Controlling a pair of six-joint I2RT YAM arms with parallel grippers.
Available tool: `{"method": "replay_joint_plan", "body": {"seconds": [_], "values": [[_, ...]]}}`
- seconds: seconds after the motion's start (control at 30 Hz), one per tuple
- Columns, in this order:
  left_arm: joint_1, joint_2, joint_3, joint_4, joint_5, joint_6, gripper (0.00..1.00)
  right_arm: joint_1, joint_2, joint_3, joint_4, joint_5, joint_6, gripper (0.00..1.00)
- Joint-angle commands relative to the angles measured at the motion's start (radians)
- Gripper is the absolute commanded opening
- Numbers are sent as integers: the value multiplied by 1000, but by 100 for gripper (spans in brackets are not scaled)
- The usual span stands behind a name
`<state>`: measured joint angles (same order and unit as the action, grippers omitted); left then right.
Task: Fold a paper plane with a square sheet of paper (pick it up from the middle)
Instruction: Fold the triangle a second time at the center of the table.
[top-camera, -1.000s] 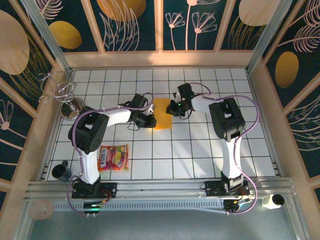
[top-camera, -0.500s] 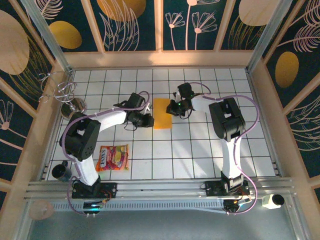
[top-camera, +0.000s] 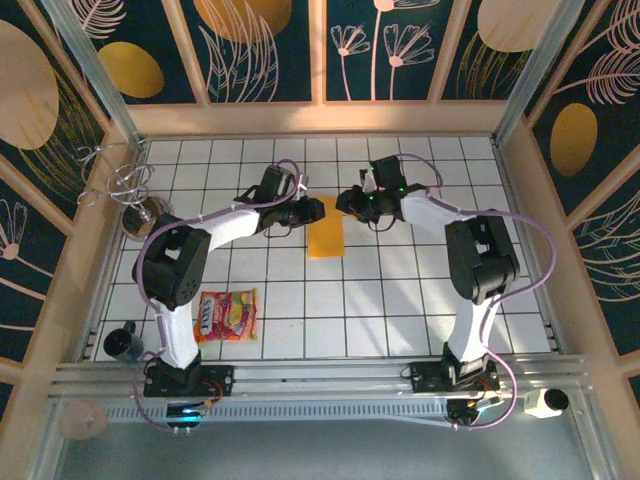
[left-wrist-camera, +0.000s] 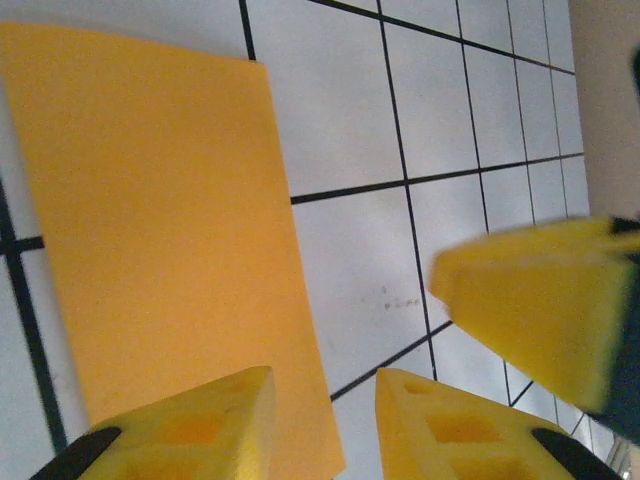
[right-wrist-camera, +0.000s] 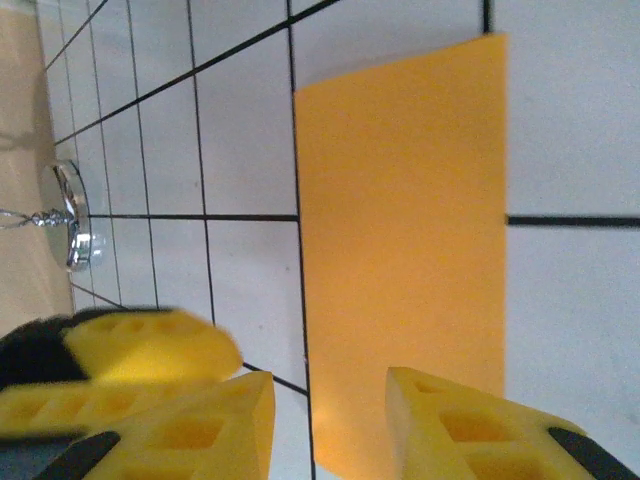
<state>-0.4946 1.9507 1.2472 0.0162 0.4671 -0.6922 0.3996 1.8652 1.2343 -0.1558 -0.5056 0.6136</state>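
The square sheet of paper (top-camera: 325, 236) lies flat on the tiled floor as a narrow orange-yellow rectangle, apparently folded in half. My left gripper (top-camera: 313, 212) hovers at its far left corner, open, with the paper's (left-wrist-camera: 150, 230) long edge running under the gap between the yellow fingers (left-wrist-camera: 200, 430). My right gripper (top-camera: 346, 203) is at the far right corner, also open over the paper's (right-wrist-camera: 400, 230) edge. Each wrist view catches the other gripper's yellow finger close by. Nothing is held.
A red-and-yellow snack packet (top-camera: 227, 314) lies at the near left. A black cup (top-camera: 122, 342) stands at the near left corner, and a metal wire stand (top-camera: 142, 208) at the far left. Wooden walls (top-camera: 320, 116) ring the floor.
Both grippers have opened and let go of the paper, which now lies flat. The left gripper moved toward the far end of the sheet; the right arm's elbow swung right.
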Motion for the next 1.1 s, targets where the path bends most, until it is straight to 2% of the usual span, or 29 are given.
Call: {"method": "replay_joint_plan", "body": {"seconds": [0.0, 0.33, 0.67, 0.8, 0.93, 1.07], "values": [[3, 71, 51, -14, 23, -29, 32, -5, -34, -78, -7, 41, 57, 40], [3, 160, 102, -70, -3, -16, 32, 19, -68, -169, 17, 50, 126, 46], [4, 188, 75, -114, -76, -68, 31, 28, -88, -231, 46, 29, 191, 46], [4, 194, 64, -124, -86, -87, 30, 45, -66, -217, 48, -16, 173, 45], [4, 194, 58, -128, -93, -91, 30, 64, -34, -190, 34, -27, 154, 40], [4, 192, 55, -131, -92, -88, 30, 67, -21, -180, 16, -14, 149, 40]]}}
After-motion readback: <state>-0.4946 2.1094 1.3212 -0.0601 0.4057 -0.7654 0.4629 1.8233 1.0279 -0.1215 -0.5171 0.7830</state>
